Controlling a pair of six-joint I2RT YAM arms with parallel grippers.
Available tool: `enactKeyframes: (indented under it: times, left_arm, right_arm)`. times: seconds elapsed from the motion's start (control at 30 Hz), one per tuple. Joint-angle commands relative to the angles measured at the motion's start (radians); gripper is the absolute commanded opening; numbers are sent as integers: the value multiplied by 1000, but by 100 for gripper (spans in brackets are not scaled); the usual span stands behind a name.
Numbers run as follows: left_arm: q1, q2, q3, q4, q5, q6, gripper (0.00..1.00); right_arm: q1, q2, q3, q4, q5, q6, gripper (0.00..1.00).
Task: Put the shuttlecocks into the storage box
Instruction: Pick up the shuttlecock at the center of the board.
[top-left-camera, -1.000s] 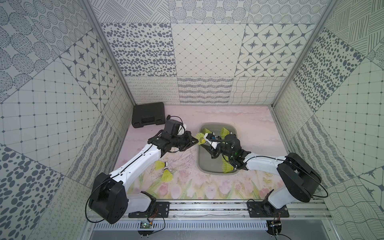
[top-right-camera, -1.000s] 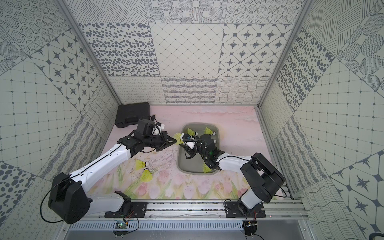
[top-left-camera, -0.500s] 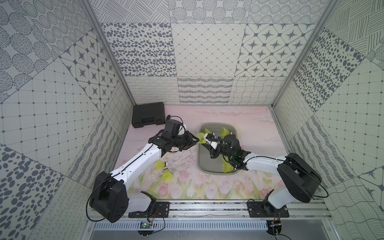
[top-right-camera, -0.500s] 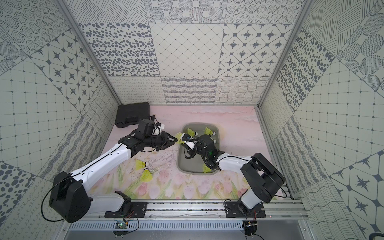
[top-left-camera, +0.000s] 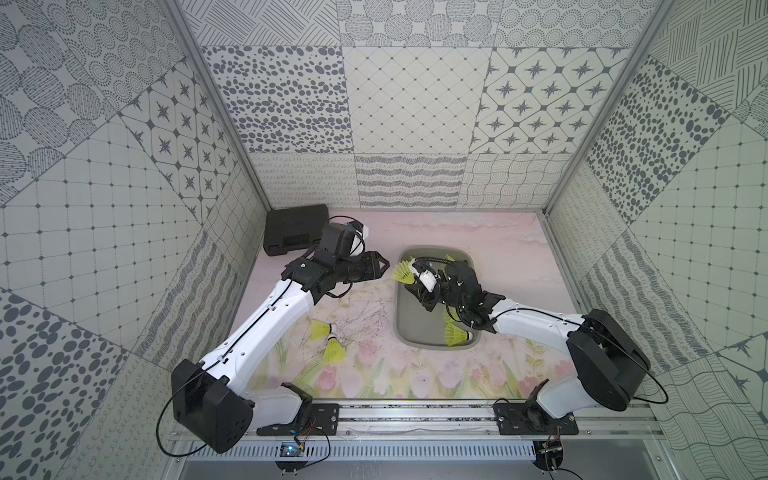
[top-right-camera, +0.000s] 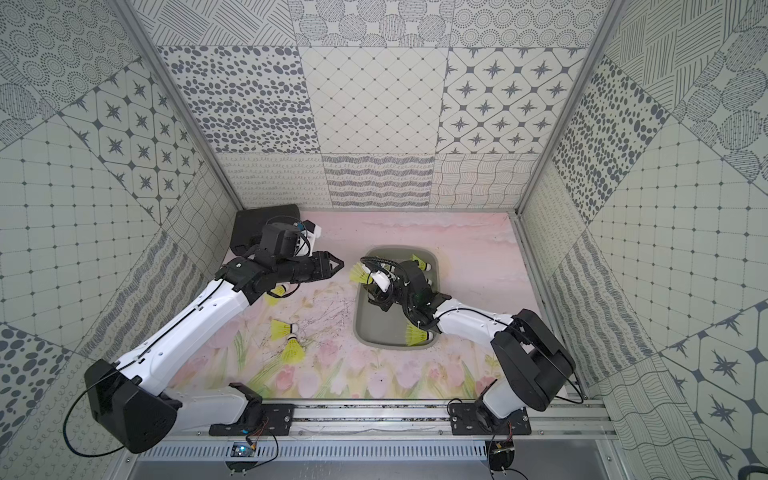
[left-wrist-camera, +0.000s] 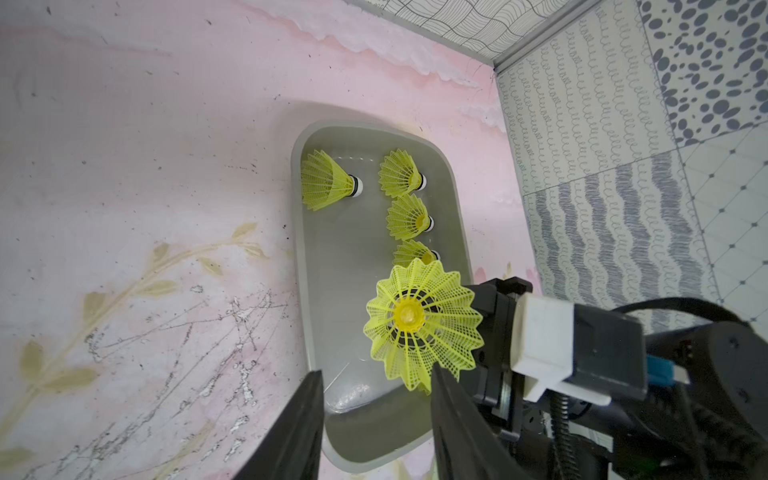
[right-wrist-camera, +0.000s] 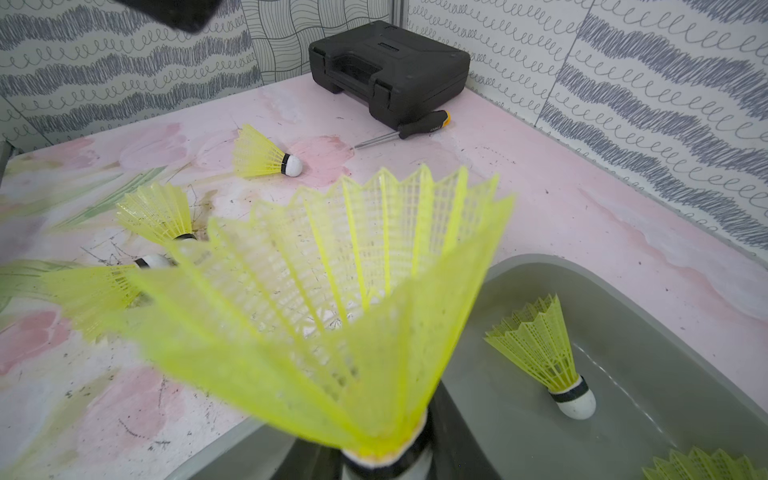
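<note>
Over the desk (top-left-camera: 511, 257), from both top views: find the right claw (top-left-camera: 417, 272) clamped on one shuttlecock (top-left-camera: 402, 273), skirt poking out about above the wall of the box (top-left-camera: 409, 322) nearest the left arm. Find the left claw (top-left-camera: 383, 266) just beside that skirt, apart from it, carrying nothing. Count two loose shuttlecocks (top-left-camera: 320, 328) on the desk well apart from the box, plus a third shuttlecock (top-right-camera: 279, 292) half hidden under the left arm.

From the left wrist: see the left claw's jaws spread, only air between, so open and empty. See the held skirt end-on beyond them, cork buried in the right claw. Count four more inside the box, with much bare floor left.

From the right wrist: see the cork pinched low between the jaws, skirt filling the frame. Past it, three loose ones on the desk, then a screwdriver (right-wrist-camera: 411, 129) and a black case (right-wrist-camera: 390, 70), neither part of the job.

Likely step in hand: the drop. Draw the left claw back first to avoid brushing the skirt. Carry the right claw further in over bare grey floor, clear of the wall. Lower close before letting go: light, springy, apt to bounce out over low walls.
</note>
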Motion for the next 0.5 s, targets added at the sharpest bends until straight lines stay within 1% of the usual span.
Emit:
enactKeyframes:
  times: [0.0,0.07,0.2,0.23,0.3,0.37,0.43,0.47]
  left_arm:
    - [-1,1,22,-28,14,414,45]
    - [-2,11,28,-26,105,526,45]
    - [-2,39,57,-80,222,714,47]
    - [-3,45,64,-94,249,754,49]
    - [-3,52,71,-112,299,820,51]
    - [-4,54,70,-110,335,867,56]
    - [-5,55,63,-103,382,918,57]
    - [-11,57,59,-101,396,943,60]
  right_arm:
    - [-5,-38,28,-42,-22,35,32]
    - [-5,-42,37,-65,-27,37,32]
    - [-5,-48,48,-102,-20,43,32]
    - [-4,-48,52,-114,-17,43,32]
    - [-4,-47,58,-131,-19,44,32]
    - [-4,-50,55,-132,-20,48,32]
    - [-5,-52,52,-132,-22,48,32]
    - [-4,-53,52,-134,-22,48,32]
